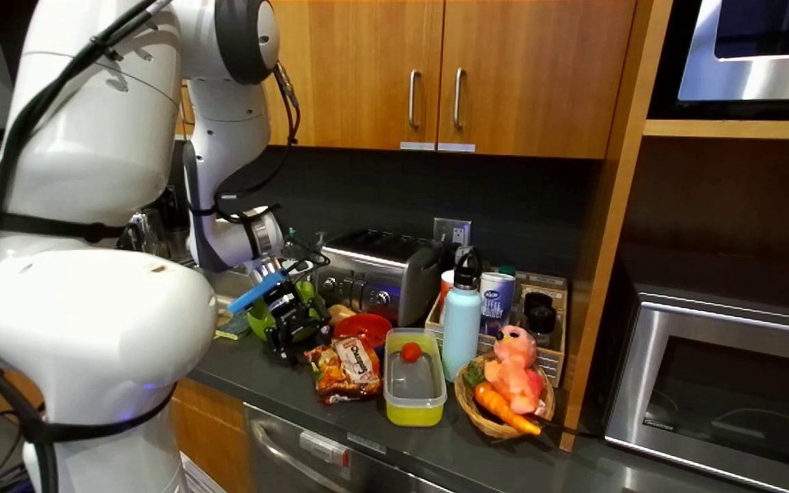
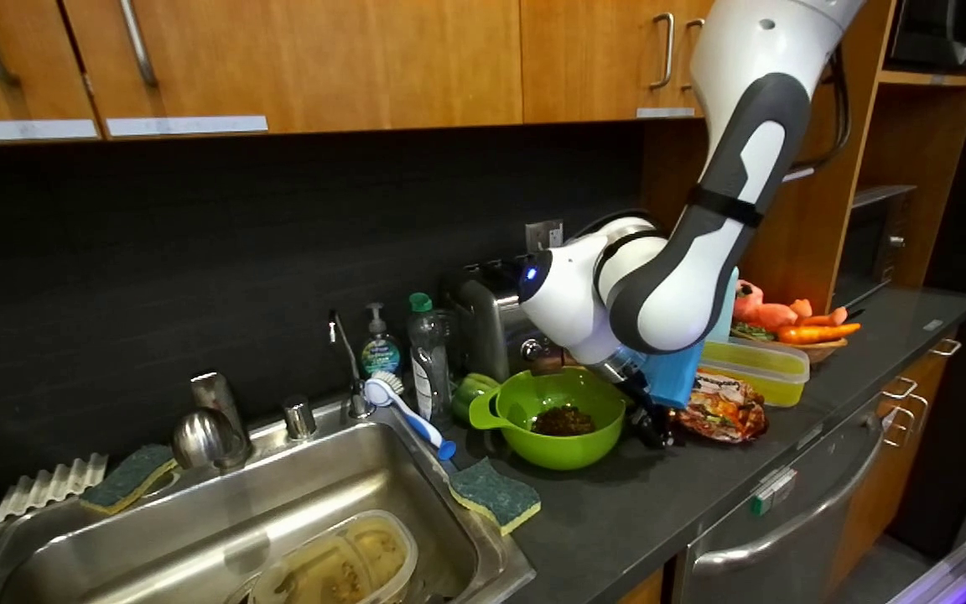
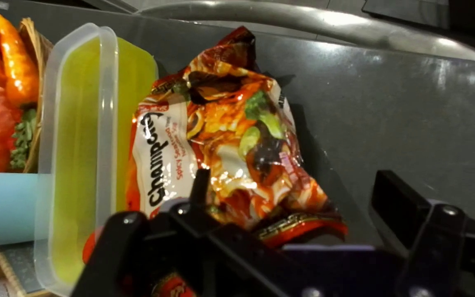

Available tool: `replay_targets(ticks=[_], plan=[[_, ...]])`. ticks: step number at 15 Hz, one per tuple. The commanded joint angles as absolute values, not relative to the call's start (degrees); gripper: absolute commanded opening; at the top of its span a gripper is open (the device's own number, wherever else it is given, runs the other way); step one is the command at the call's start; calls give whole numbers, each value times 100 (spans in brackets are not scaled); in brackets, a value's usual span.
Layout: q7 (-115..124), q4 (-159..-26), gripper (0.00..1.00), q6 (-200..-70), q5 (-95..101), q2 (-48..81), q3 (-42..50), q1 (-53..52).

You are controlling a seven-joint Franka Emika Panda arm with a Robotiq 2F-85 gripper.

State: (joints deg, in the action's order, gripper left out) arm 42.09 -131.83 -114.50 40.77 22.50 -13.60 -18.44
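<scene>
Found gripper with jaws spread wide, pointing down at a slant, one overlapping the packet in the wrist view, the other over counter; unable to confirm contact. Found packet ahead, printed side up, near end close by the jaws, far end pointing away toward the counter's front edge, short of it. Noted long axis running out from gripper, roughly square to that edge, with lettering along the side facing the tub. Noted green bowl just beside gripper, opposite the packet; red bowl toward the toaster. Found tub just beside packet, long axis roughly parallel. Found room for moving on packet's other side, over counter out to front edge. Listed farther off, past tub: bottle, then basket holding pink toy and carrot.
</scene>
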Motion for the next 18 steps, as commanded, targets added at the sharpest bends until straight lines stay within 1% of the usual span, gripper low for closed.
replay_targets(ticks=[1,11,13,15,16,18], plan=[[4160,-13129,100,-11300,3980,2306,-1227,-1992],[4361,-13198,100,-10866,4202,2542,-862,-1991],[4371,-13188,74,-10838,4226,2578,-829,-1980],[4372,-13188,61,-10813,4215,2590,-821,-1977],[4376,-13187,51,-10808,4212,2594,-822,-1977],[4390,-13183,36,-10794,4198,2600,-828,-1979]])
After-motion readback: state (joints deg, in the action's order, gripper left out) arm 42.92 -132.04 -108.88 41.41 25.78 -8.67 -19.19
